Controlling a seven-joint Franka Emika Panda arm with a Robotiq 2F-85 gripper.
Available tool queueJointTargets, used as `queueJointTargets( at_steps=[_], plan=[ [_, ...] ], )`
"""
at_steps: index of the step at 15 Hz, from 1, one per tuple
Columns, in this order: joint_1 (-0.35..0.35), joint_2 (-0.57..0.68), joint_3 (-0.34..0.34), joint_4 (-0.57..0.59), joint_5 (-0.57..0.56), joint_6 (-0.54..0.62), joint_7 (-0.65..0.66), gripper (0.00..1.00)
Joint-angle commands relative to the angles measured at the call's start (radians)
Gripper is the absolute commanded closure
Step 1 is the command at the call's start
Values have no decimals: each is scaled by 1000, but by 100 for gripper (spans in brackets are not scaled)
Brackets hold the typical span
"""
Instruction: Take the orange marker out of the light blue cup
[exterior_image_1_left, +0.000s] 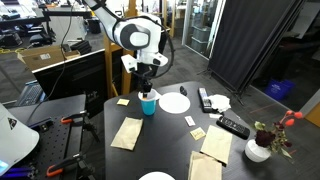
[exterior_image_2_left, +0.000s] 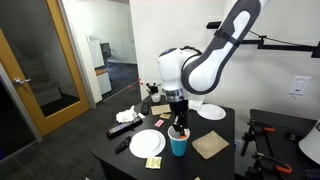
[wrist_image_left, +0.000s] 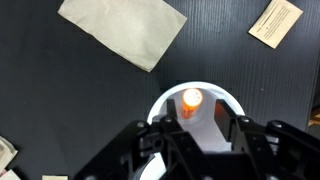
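Note:
The light blue cup (exterior_image_1_left: 149, 106) stands on the black table in both exterior views (exterior_image_2_left: 178, 145). In the wrist view I look straight down into its pale inside (wrist_image_left: 153, 110). The orange marker (wrist_image_left: 190, 98) stands in the cup, its round end glowing near the far rim. My gripper (wrist_image_left: 196, 122) is open and hangs right over the cup mouth, with the fingers reaching in on either side of the marker. The marker is close to one finger, and I cannot tell if they touch. The gripper shows in both exterior views (exterior_image_1_left: 148, 91) (exterior_image_2_left: 178, 126).
A white plate (exterior_image_1_left: 175, 102) lies next to the cup, and another white plate (exterior_image_2_left: 147, 143) lies farther away. Brown napkins (exterior_image_1_left: 127, 132) (wrist_image_left: 122, 28), sticky notes (wrist_image_left: 275, 21), remotes (exterior_image_1_left: 232, 126) and a small flower vase (exterior_image_1_left: 259, 150) lie around the table.

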Motion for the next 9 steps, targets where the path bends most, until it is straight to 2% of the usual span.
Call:
queueJointTargets(
  at_steps=[1,9],
  plan=[
    [14,17,-16,31,13,-25,-25,55],
    [15,44,-19,51,14,-25,-24,58]
  ],
)
